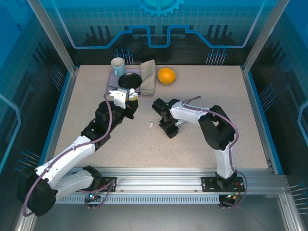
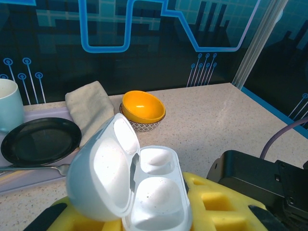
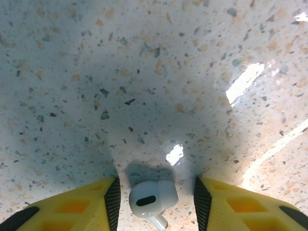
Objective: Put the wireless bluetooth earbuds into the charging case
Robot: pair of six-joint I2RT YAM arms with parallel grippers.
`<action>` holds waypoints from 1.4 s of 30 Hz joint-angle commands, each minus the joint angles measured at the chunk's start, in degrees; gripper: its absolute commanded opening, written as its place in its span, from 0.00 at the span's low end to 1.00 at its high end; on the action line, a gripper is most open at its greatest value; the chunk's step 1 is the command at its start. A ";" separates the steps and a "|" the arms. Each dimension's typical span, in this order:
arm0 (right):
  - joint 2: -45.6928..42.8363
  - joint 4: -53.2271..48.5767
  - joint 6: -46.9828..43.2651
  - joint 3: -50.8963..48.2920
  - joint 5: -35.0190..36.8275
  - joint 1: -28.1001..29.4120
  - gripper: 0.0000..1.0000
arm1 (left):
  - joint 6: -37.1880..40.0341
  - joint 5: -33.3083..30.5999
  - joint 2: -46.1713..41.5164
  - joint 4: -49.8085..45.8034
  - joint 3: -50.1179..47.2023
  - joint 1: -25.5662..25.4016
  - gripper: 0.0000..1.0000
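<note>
My left gripper (image 1: 126,97) is shut on the white charging case (image 2: 156,192) and holds it above the table, left of centre. The case's lid (image 2: 98,175) stands open and both wells look empty. My right gripper (image 3: 157,202) is down at the tabletop near the middle, open. A white earbud (image 3: 151,197) lies on the table between its black pads (image 3: 113,201), with a gap on each side. A second small white earbud (image 1: 150,125) lies on the table just left of the right gripper (image 1: 169,130).
At the back of the table a pale tray (image 1: 111,83) carries a light mug (image 1: 118,66), a black plate (image 1: 130,80) and a spoon (image 2: 43,168). A folded beige cloth (image 1: 148,76) lies on its right end and an orange bowl (image 1: 166,75) sits beside it.
</note>
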 commanded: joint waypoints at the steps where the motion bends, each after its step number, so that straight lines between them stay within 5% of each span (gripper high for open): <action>1: 2.67 -1.07 -1.17 0.50 0.28 -0.82 0.46 | -0.09 -1.06 -0.21 1.86 1.55 0.54 0.00; 9: 2.97 -0.07 -6.92 -0.08 0.29 -1.46 0.39 | -0.04 -1.07 -0.47 1.59 1.56 0.56 0.00; 20: 4.66 -2.68 -26.02 4.06 2.93 -2.32 0.30 | 0.15 -1.07 -0.86 1.16 1.67 0.60 0.00; 42: 5.50 -2.00 -40.02 5.21 4.74 -2.06 0.33 | 0.44 -0.75 -0.65 -0.22 2.96 0.66 0.00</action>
